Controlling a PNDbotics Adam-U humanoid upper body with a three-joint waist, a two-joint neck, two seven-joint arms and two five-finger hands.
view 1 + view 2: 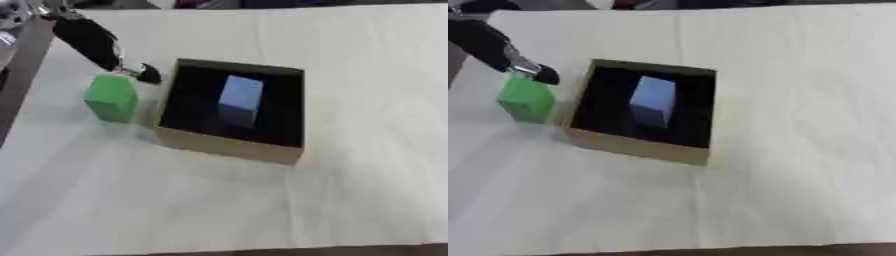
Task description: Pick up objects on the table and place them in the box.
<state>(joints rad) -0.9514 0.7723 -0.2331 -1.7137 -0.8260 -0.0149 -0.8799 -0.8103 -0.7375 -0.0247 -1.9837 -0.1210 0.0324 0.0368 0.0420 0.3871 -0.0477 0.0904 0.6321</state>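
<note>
Currently: green block [111,98] stands beside box [229,148], toward bench's [367,75] left edge; my left hand [140,73] just above it, fingers' state indiscernible. I'd descend squarely, straddling it.

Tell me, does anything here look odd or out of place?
Nothing looks damaged or spilled. The blue block lies inside the box, while the green block stands outside it, beside its left wall, with the left hand just above.
</note>
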